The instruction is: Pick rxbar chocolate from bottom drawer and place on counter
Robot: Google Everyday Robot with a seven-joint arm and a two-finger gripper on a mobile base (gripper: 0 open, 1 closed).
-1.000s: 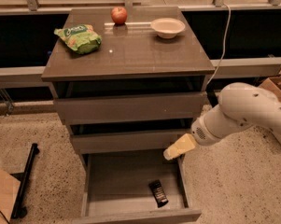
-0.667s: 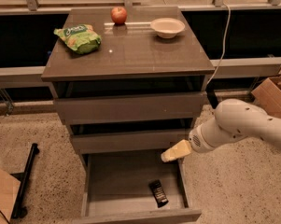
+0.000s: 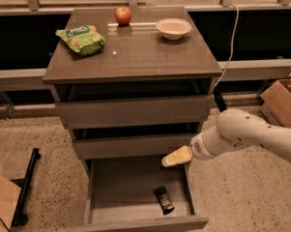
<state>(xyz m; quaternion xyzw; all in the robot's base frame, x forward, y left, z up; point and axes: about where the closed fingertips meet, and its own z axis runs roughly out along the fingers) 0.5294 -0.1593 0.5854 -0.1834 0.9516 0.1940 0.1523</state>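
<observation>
The rxbar chocolate [image 3: 164, 199], a small black bar, lies flat in the open bottom drawer [image 3: 121, 192], near its front right corner. The gripper [image 3: 176, 157], with pale yellowish fingers on a white arm coming in from the right, hovers over the drawer's back right part, above and a little behind the bar, apart from it. The counter [image 3: 135, 52] is the glossy grey-brown top of the cabinet.
On the counter lie a green chip bag [image 3: 81, 39], a red apple [image 3: 123, 15] and a white bowl [image 3: 173, 28]. The two upper drawers [image 3: 133, 111] are shut. A cardboard box [image 3: 284, 98] stands on the floor at right; a black bar [image 3: 25, 186] lies at left.
The arm has moved left and a little down, bringing the gripper further over the open bottom drawer. The bar has not moved.
</observation>
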